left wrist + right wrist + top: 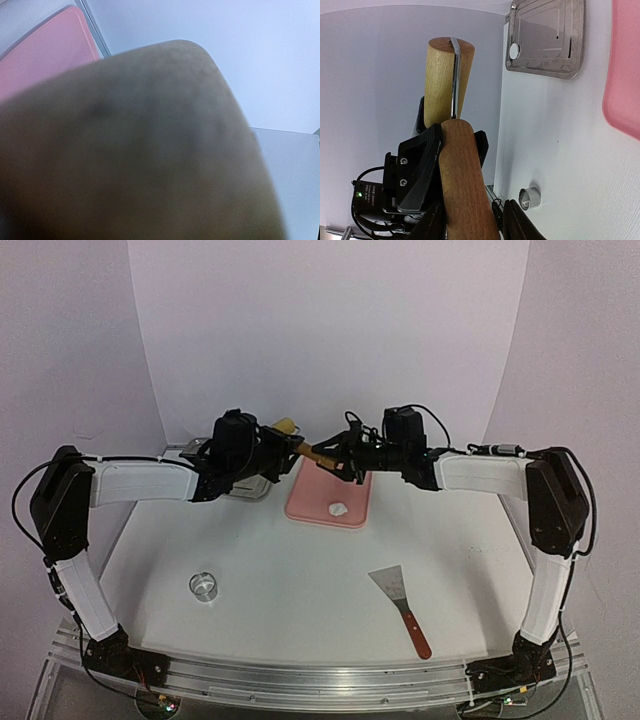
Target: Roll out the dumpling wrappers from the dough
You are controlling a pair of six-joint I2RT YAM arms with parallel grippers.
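Left tool (pixel 287 447) clamps the rolling pin (pixel 465 170). Right tool (pixel 472 225) straddles its other end (cannot tell if gripping). White dough piece (pixel 338 508) lies on the pink board (pixel 308 502). Likely soft, light, sticky; lift by its edge.

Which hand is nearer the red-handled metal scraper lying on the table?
Right. The right hand is over the far end of the pink board, beyond the red-handled metal scraper; the left hand sits further left.

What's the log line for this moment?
left end effector grips rolling pin | right end effector astride pin end, grip unclear | dough piece on pink board
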